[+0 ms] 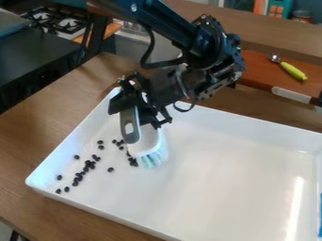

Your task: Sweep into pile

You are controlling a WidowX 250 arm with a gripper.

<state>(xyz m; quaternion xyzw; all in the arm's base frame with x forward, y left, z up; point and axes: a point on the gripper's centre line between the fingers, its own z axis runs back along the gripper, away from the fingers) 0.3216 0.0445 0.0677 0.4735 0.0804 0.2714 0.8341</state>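
Observation:
The black gripper (pixel 143 109) hangs over the upper left part of the white tray (pixel 220 197), shut on the grey and white handle of a brush (pixel 148 141). The brush's pale bristles point down and to the right, low over the tray floor. Small dark beans (pixel 87 167) lie scattered on the left side of the tray, from its lower left corner up toward the brush. Several of them sit right beside the bristles on their left, and a lone bean (pixel 110 169) lies a little apart.
The tray's raised rim (pixel 75 201) runs around the work area on a wooden table (pixel 37 136). Behind it are a shelf with a yellow-green handled scoop (pixel 293 70) and a white-handled tool (pixel 291 94). A stove (pixel 60 21) stands at the upper left.

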